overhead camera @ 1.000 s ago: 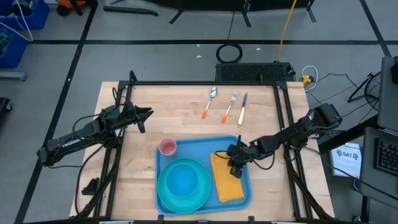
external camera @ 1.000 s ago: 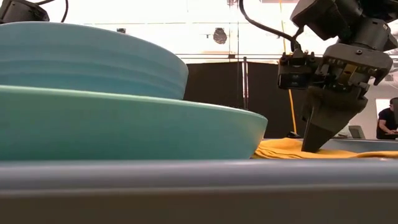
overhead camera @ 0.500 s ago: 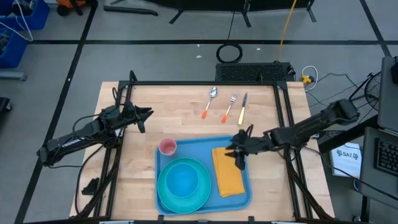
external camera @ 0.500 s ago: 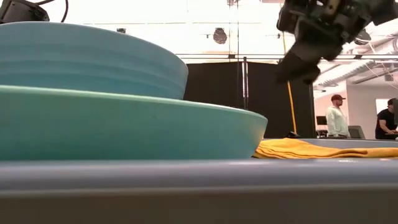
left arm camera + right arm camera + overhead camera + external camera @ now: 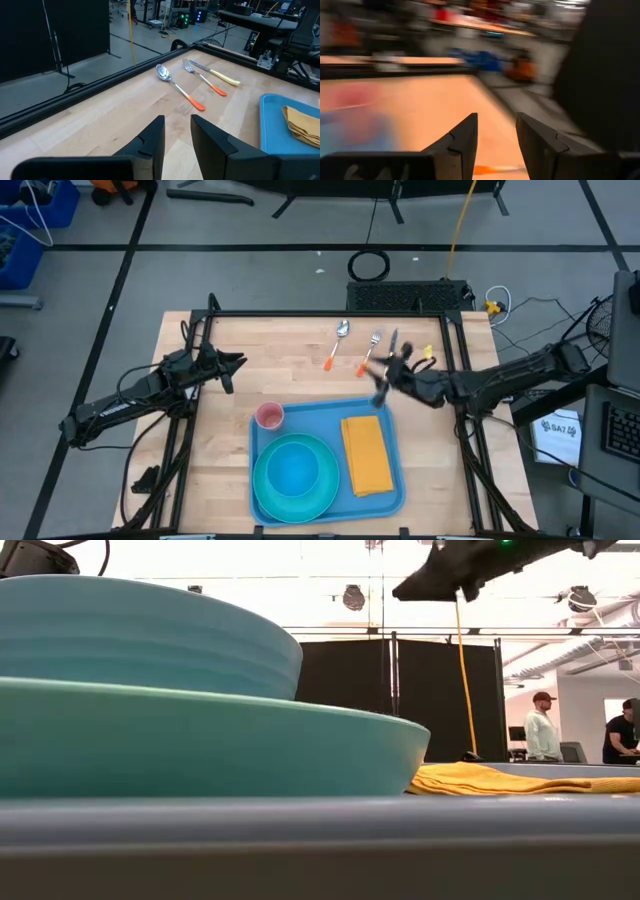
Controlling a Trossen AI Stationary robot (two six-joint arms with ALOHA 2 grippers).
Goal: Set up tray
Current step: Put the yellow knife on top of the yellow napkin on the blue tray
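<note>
Hovering above the fork (image 5: 371, 352) beyond the tray (image 5: 324, 418), the right gripper (image 5: 381, 380) holds nothing, fingers parted; left gripper (image 5: 236, 361) likewise empty, narrowly parted.

The tray (image 5: 325, 420) lies on the bench (image 5: 230, 470), toward its near edge. In the tray, the plate (image 5: 295, 472) sits at the left with a bowl (image 5: 293, 467) on it; the napkin (image 5: 366, 455) lies at the right, beside the plate. The cup (image 5: 269, 416) stands in the tray's far left corner. Behind the tray lie, left to right, the spoon (image 5: 336, 345), fork (image 5: 371, 350) and knife (image 5: 391, 354). The right end effector (image 5: 381, 383) is above the knife and the tray's far right corner. The left end effector (image 5: 234, 366) is over the bench's left part, well apart from the tray.
</note>
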